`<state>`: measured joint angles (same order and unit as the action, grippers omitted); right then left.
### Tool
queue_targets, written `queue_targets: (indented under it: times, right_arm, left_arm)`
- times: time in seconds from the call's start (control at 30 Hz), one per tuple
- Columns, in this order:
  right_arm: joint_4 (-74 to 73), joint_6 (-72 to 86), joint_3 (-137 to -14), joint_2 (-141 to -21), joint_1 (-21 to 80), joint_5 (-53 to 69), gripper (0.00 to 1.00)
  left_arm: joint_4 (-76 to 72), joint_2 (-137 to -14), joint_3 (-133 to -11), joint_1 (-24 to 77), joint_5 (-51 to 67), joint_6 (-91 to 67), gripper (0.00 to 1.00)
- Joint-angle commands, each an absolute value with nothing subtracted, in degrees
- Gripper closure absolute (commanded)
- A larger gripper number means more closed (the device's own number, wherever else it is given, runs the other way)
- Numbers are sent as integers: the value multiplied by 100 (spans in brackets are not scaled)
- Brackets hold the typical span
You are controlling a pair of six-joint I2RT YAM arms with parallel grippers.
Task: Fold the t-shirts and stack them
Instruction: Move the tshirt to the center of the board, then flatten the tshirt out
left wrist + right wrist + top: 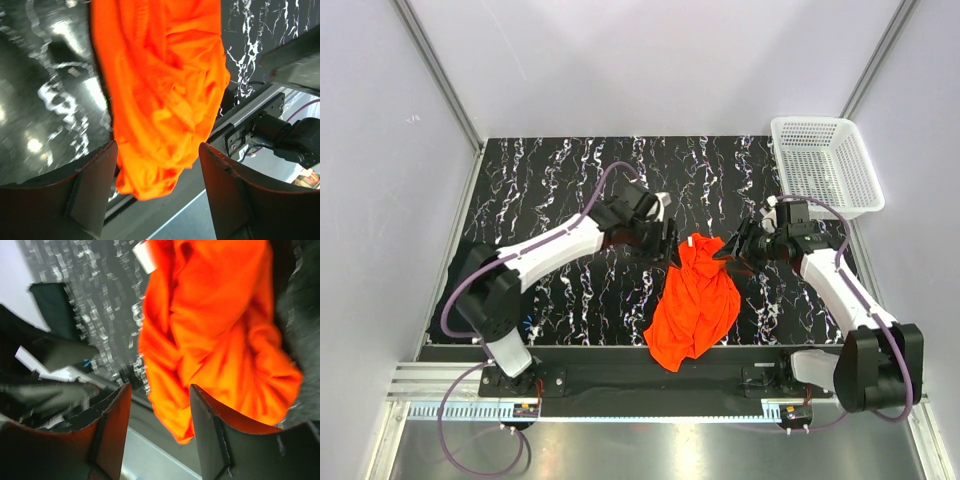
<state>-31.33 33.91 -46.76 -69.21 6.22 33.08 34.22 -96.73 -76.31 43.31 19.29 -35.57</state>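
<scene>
The orange-red t-shirt (pixel 695 300) was a crumpled, unfolded bundle a little right of the middle of the black white-veined mat (pixel 550 180), on the near side. Its narrow upper end sat between the two grippers. Its broader lower end reached the near edge of the mat and lapped onto the dark rail (pixel 610 372) between the arm bases. In the left wrist view the cloth (pixel 160 100) ran from the top of the picture down to a rounded, heavily creased end. In the right wrist view it (pixel 215 340) showed the same deep folds, with a small white label (pixel 145 255) at its upper edge (whether that was the neck tag could not be told).

The left gripper (pixel 667 248) was just beside the upper left of the shirt, reaching in from the left. Its fingers (pixel 95 190) stood well apart, and the cloth showed in the gap beyond them. The right gripper (pixel 732 250) was just beside the shirt's upper right, pointing toward the left gripper. Its fingers (pixel 215 435) were also apart, and nothing was pinched between them. Whether either fingertip touched the cloth could not be told.

A white mesh basket (pixel 825 165) stood at the far right corner of the mat, well apart from the shirt.
</scene>
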Motion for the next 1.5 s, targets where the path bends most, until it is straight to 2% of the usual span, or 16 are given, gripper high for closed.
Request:
queue_targets:
  times: [0.0,0.23,0.5,0.6,0.73,0.77,0.83,0.87,0.93,0.97,1.0,1.13,1.3,1.47]
  right_arm:
    - [-2874,2866,-4816,-7206,659,2883,43]
    - [-2769,2453,-4966,-8041,615,2496,47]
    - [-2426,2136,-5246,-8665,519,2320,50]
    - [-2295,2118,-5396,-8868,466,2382,50]
    - [-2215,2171,-5686,-9315,440,2610,51]
    - [-2189,2232,-5739,-9395,439,2741,55]
    - [-2145,2311,-5853,-9579,439,2865,64]
    - [-2145,2372,-5914,-9632,439,2874,77]
    - [-2162,2417,-5941,-9703,439,2857,86]
    - [-2145,2452,-5959,-9703,439,2804,96]
    - [-2153,2487,-5959,-9686,431,2752,99]
    - [-2180,2663,-5941,-9196,431,2164,100]
    - [-2338,2619,-6117,-8071,431,714,100]
    - [-2399,2085,-6687,-6506,439,-613,100]
  left_arm:
    - [2725,-9922,-7795,4526,2100,-3577,30]
    - [2654,-10687,-8006,4553,2460,-3744,37]
    - [2628,-11153,-8139,4562,2364,-3630,45]
    - [2628,-11250,-8174,4553,2356,-3621,54]
    - [2637,-11241,-8209,4527,2320,-3586,72]
    - [2645,-11206,-8218,4518,2320,-3577,81]
    - [2654,-11136,-8218,4439,2311,-3568,92]
    - [2672,-11014,-8200,4395,2312,-3560,100]
    - [2751,-10829,-8165,4298,2216,-3481,100]
    - [2777,-10732,-8122,4263,2163,-3437,100]
    - [2873,-10470,-8086,4193,2127,-3393,100]
    - [3093,-9775,-7945,4043,1917,-3077,100]
    - [3637,-9010,-8129,3990,1960,-2725,100]
    - [3709,-8254,-8699,4077,2829,-2961,100]
